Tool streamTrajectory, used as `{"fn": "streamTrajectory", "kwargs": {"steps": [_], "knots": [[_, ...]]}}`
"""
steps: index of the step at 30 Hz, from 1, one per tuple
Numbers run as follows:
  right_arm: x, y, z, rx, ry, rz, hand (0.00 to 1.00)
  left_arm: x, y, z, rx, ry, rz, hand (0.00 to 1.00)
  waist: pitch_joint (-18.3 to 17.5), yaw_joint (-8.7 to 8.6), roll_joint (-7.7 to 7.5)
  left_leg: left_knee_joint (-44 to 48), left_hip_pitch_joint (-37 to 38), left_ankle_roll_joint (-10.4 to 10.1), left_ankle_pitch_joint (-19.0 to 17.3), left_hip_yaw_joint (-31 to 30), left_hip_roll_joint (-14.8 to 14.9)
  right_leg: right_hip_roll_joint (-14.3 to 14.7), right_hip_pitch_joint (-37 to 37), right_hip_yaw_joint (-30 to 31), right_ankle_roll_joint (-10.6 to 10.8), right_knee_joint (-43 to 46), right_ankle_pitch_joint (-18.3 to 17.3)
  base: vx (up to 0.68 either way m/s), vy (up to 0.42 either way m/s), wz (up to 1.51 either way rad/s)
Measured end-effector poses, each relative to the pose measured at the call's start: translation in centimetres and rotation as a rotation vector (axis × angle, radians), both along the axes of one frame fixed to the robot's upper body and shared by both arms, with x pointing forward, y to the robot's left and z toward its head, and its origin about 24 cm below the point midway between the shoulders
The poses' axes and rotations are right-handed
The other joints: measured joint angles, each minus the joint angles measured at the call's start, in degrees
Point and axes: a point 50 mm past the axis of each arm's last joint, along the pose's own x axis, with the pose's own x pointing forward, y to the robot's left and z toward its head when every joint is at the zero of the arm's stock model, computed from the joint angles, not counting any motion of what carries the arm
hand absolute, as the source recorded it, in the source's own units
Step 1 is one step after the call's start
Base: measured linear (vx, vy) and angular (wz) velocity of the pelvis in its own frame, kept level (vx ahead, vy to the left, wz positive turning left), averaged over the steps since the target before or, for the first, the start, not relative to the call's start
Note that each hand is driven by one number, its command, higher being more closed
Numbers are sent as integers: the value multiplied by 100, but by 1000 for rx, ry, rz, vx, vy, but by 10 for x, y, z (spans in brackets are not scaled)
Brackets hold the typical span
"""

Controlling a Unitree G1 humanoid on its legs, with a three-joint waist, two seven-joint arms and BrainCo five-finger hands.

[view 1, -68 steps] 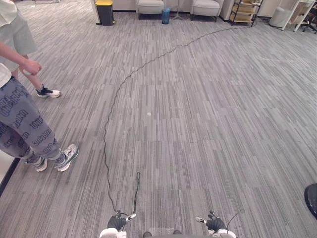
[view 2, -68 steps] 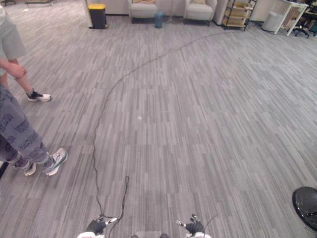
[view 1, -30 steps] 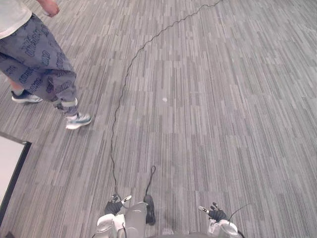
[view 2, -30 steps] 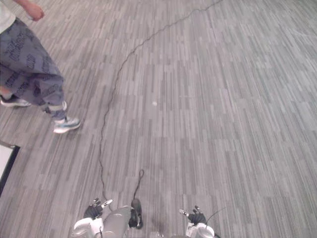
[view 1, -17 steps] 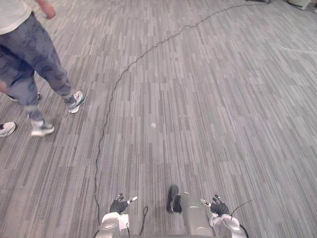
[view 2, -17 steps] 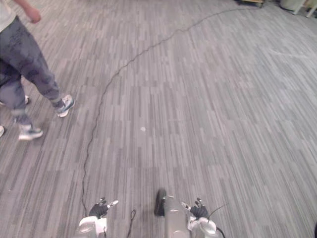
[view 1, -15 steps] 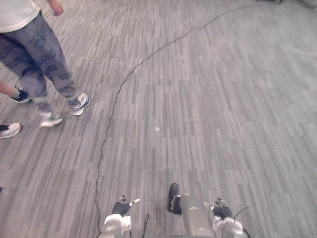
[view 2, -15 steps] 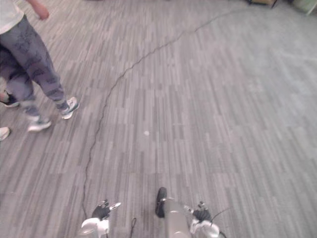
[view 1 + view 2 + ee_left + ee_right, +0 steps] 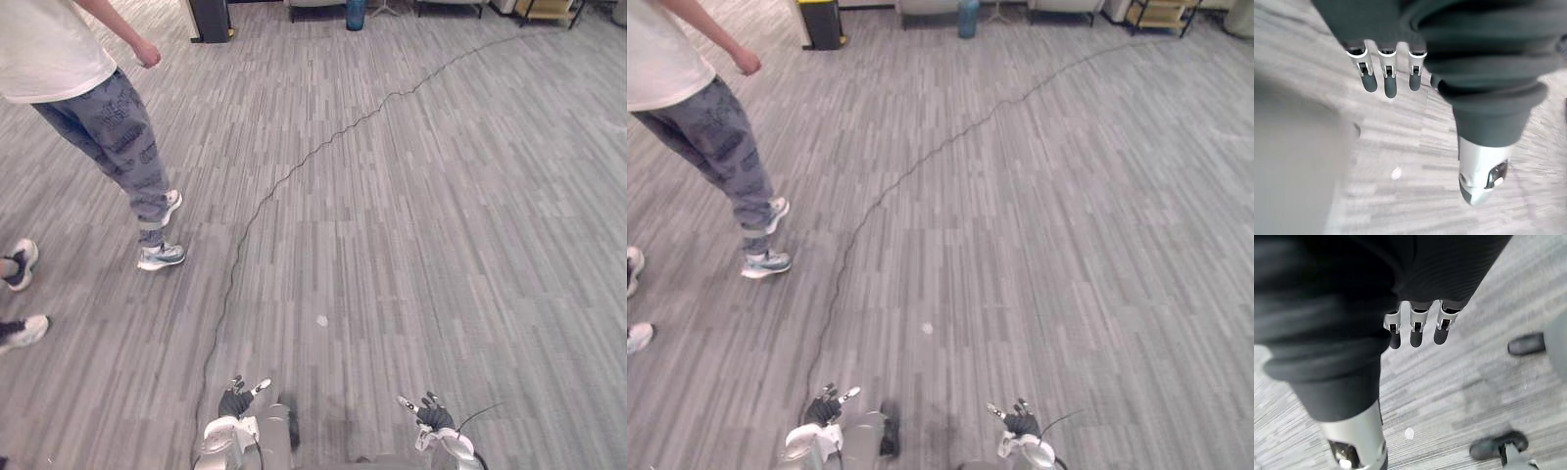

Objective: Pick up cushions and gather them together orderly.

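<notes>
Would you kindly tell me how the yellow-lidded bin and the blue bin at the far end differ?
The yellow-lidded bin has a dark body under a yellow lid; the blue bin is plain blue. The yellow-lidded bin is wider and boxier, the blue bin slimmer. The yellow-lidded bin stands further left, the blue bin between two pale chairs. Both stand upright on the carpet at the far end.

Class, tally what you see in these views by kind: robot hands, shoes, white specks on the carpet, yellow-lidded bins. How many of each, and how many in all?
Hands: 2 (left hand, right hand)
Shoes: 4
White speck: 1
Yellow-lidded bin: 1
Total: 8
</notes>
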Motion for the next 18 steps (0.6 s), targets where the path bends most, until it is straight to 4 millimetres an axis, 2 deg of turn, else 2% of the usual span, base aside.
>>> {"fn": "streamTrajectory", "kwargs": {"steps": [1, 2, 3, 4, 5, 6, 7, 8, 9, 11, 12, 13, 14, 15, 16, 17, 18], "knots": [[-2, 1, -1, 4, 5, -5, 0, 0, 1, 0, 1, 2, 1, 0, 11, 1, -61, 265, 76, 189, -216, 221, 16, -88, -319, 271, 173, 808, 62, 600, 268, -61], [-2, 4, -2, 14, 8, -3, 0, 1, 4, 0, 11, 5, -6, 0, 41, -10, -175, 291, 379, 300, -407, 467, -14, -216, -823, 506, 571, 2045, 305, 573, 256, -70], [-2, 7, -2, 19, 6, 4, 0, -1, 5, 0, 17, 15, -20, 0, 49, -39, -201, 270, 571, 355, -501, 547, -23, -278, -1079, 533, 783, 2688, 447, 625, 221, -86], [-1, 12, -2, 24, 5, 38, 0, -5, 5, -3, 22, 43, -40, 0, 82, -99, -200, 155, 1109, 435, -629, 747, 6, -381, -1532, 380, 768, 3896, 466, 480, 147, -73], [1, 11, -1, 20, -2, 49, 0, -6, 5, -4, 23, 48, -48, 0, 92, -105, -194, 77, 1330, 446, -636, 834, 26, -417, -1666, 253, 660, 4137, 444, 458, 120, -92], [5, 11, 1, 10, -19, 69, 0, -6, 3, -4, 21, 50, -57, 0, 126, -116, -152, -96, 1724, 471, -658, 978, 98, -461, -1833, -83, 410, 4334, 412, 328, 66, -99], [10, 13, 4, 2, -39, 92, 0, -5, 2, -4, 19, 50, -58, 0, 201, -108, -36, -432, 2248, 474, -662, 1159, 176, -446, -1994, -532, 212, 4245, 294, 412, 73, -123], [15, 16, 5, -5, -51, 131, 0, -5, 2, -4, 20, 48, -56, 0, 203, -115, -24, -809, 2718, 470, -663, 1395, 228, -348, -2209, -963, 121, 3852, 230, 409, 75, -98], [15, 18, 5, -5, -52, 142, 0, -5, 3, -4, 21, 48, -59, 0, 201, -118, -33, -896, 2810, 467, -665, 1425, 233, -304, -2298, -1088, 102, 3669, 218, 417, 48, -66], [23, 15, 9, -15, -83, 153, 0, 9, 0, 1, 25, 14, -85, 0, 214, -268, -43, -1257, 3091, 304, -759, 1625, 282, -77, -2801, -1575, 50, 2506, 368, 455, -7, -34], [26, 14, 10, -20, -86, 159, 0, 12, -1, 1, 30, 11, -106, 0, 229, -354, -32, -1540, 3287, 195, -823, 1736, 282, 139, -3029, -1769, 8, 1448, 843, 436, -37, -29], [27, 13, 10, -21, -87, 160, 0, 11, -2, 1, 29, 14, -109, 0, 232, -390, -48, -1636, 3381, 154, -847, 1753, 247, 217, -3067, -1853, -5, 910, 1148, 478, -64, -24], [20, 12, 8, -18, -68, 159, 0, 10, -1, 0, 35, 19, -120, 0, 215, -429, -158, -1719, 3539, 101, -844, 1707, 97, 275, -3060, -1893, -89, 262, 1597, 546, -113, -16], [12, 1, 5, -35, -39, 145, 0, 7, -8, -3, 21, 41, -133, 0, 196, -465, -36, -1674, 3800, -95, -881, 1571, 179, 417, -2981, -1805, -791, 394, 2265, 680, -152, -27], [11, -4, 6, -49, -31, 143, 0, 5, -11, -4, 15, 47, -135, 0, 137, -452, 87, -1548, 3796, -149, -854, 1530, 319, 489, -2976, -1818, -797, 521, 2139, 594, -148, -37], [11, -5, 6, -50, -34, 139, 0, 2, -14, -6, -4, 54, -116, 0, 103, -449, 214, -917, 3630, -311, -779, 1384, 493, 605, -2944, -1786, -887, 670, 1887, 703, -220, -46], [9, -6, 6, -49, -32, 125, 0, 4, -18, -5, -23, 43, -100, 0, 150, -456, 325, 354, 3223, -539, -549, 1183, 821, 804, -2684, -1730, -913, 650, 1670, 472, -168, -42]]}}
